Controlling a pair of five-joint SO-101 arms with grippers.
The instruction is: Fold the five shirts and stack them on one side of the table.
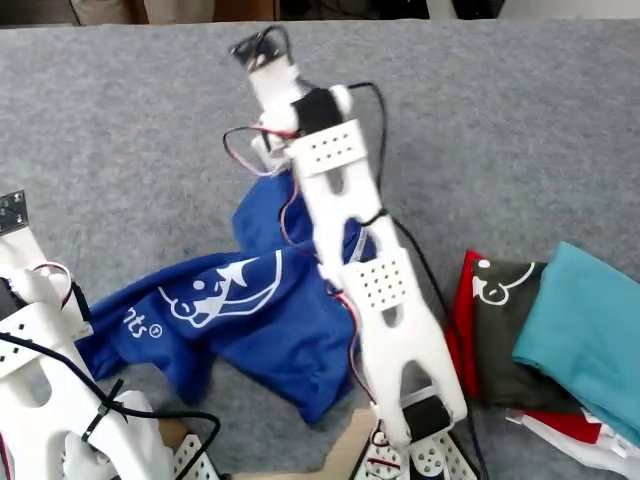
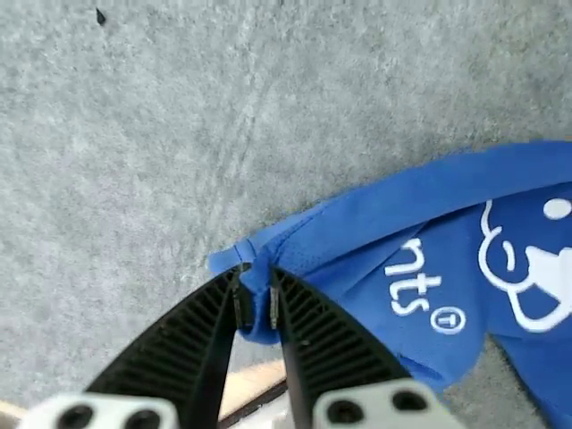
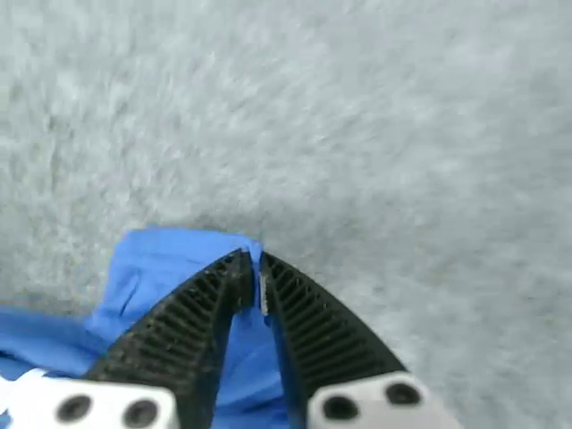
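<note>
Left gripper (image 2: pixel 255 302) and right gripper (image 3: pixel 253 271) pinch blue shirt (image 1: pixel 250 330), partly hidden under an arm (image 1: pixel 385 290).

The tabletop (image 1: pixel 520 120) is covered in a grey felt-like cloth, matt and fuzzy. The blue shirt (image 1: pixel 270 340) is soft matt cloth, rumpled, and its white print (image 1: pixel 215 290) looks smoother and flatter. The arm shells (image 1: pixel 345 220) are white plastic with a slight sheen. The jaws are dull black plastic, ribbed inside. A thin black wire (image 1: pixel 383 150) looks glossy. At 4 o'clock, the teal shirt (image 1: pixel 585 320) and dark grey shirt (image 1: pixel 500 340) are matt cloth.
</note>
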